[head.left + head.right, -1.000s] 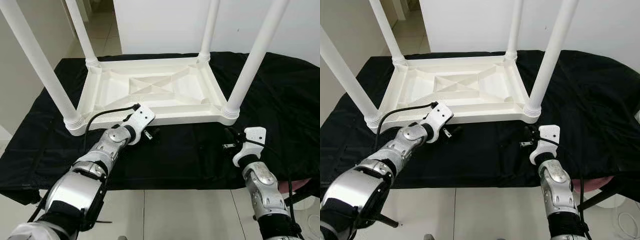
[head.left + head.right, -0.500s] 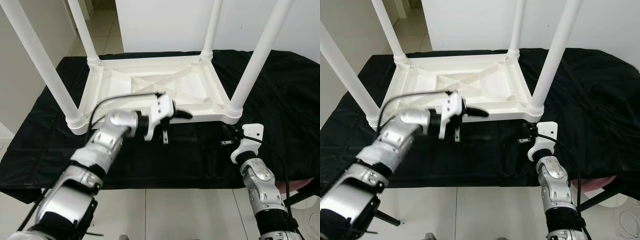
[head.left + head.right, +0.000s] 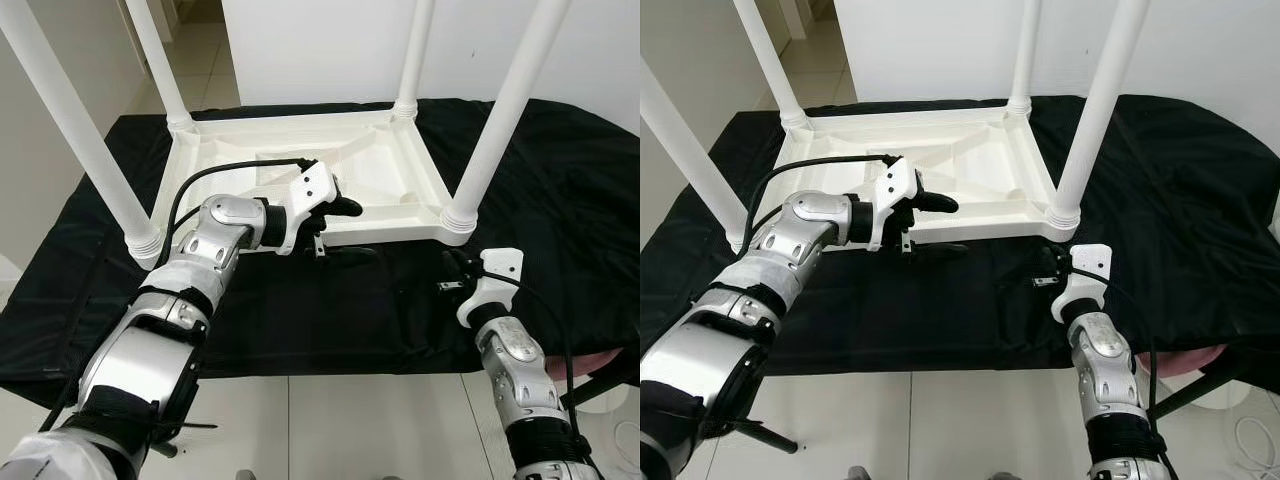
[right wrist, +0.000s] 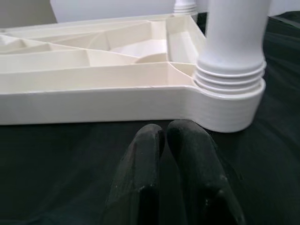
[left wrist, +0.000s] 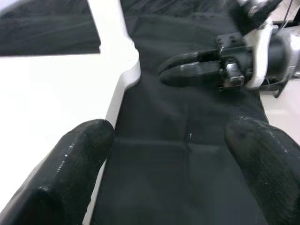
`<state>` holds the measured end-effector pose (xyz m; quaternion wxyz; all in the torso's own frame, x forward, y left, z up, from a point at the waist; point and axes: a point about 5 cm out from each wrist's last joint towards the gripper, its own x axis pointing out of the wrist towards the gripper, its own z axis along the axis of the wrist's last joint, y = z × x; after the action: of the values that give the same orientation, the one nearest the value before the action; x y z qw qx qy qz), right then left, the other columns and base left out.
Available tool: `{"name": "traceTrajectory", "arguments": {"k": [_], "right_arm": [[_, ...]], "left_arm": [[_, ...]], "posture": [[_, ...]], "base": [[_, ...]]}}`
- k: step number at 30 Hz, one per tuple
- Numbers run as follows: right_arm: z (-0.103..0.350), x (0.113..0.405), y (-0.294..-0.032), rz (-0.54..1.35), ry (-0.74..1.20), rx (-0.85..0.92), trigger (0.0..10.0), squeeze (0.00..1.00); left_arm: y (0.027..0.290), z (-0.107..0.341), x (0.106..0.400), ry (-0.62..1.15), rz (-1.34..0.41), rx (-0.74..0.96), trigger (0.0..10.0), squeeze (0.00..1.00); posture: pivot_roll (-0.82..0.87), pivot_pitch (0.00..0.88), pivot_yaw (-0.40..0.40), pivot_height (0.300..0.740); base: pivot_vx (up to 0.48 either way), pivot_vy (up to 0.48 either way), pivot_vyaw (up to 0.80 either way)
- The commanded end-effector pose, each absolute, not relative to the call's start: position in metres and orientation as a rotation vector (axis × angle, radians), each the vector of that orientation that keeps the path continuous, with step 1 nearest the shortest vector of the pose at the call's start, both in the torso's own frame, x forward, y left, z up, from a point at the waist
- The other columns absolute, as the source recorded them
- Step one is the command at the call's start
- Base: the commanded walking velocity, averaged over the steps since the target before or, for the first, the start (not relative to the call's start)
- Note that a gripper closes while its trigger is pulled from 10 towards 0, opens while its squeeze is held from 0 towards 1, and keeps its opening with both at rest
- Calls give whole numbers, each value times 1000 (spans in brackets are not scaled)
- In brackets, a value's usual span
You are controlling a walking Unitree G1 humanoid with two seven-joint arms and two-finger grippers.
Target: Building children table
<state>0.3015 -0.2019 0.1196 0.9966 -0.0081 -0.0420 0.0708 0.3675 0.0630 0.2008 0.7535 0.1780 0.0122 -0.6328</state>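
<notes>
So the white plastic kids table (image 3: 310, 180) sits upside down on a counter draped in black cloth (image 3: 560, 200), all four legs (image 3: 500, 110) pointing up. It takes up the far middle of the cloth. The left claw (image 3: 340, 228) hovers at the near rim of the tabletop, fingers spread wide, one over the rim and one out over the cloth. The right claw (image 3: 452, 272) rests low on the cloth just near the near-right leg, fingers pressed together on nothing. White tiled floor (image 3: 330, 420) below, plain white wall (image 3: 330, 50) behind.
</notes>
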Motion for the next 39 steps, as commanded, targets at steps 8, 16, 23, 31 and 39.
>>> {"name": "traceTrajectory", "arguments": {"k": [8, 16, 23, 31, 39], "right_arm": [[116, 295, -192, 152, -69, 18, 10000, 0], [119, 286, -179, 194, -88, 45, 10000, 0], [117, 282, -180, 189, -79, 44, 10000, 0], [116, 282, -181, 184, -68, 44, 10000, 0], [117, 283, -179, 192, -63, 46, 10000, 0]], "left_arm": [[93, 173, 397, 115, -664, 415, 10000, 0], [94, 178, 402, 109, -604, 372, 10000, 0], [92, 191, 405, 75, -621, 346, 10000, 0], [75, 184, 393, 53, -862, 273, 10000, 0], [71, 170, 385, 81, -971, 314, 10000, 0]], "posture": [[-165, 33, 67, 740], [-176, 54, 63, 740], [-178, 61, 65, 740], [-165, 59, 59, 740], [-159, 55, 57, 740]], "base": [[0, 0, 0], [0, 0, 0], [0, 0, 0], [0, 0, 0], [0, 0, 0]]}}
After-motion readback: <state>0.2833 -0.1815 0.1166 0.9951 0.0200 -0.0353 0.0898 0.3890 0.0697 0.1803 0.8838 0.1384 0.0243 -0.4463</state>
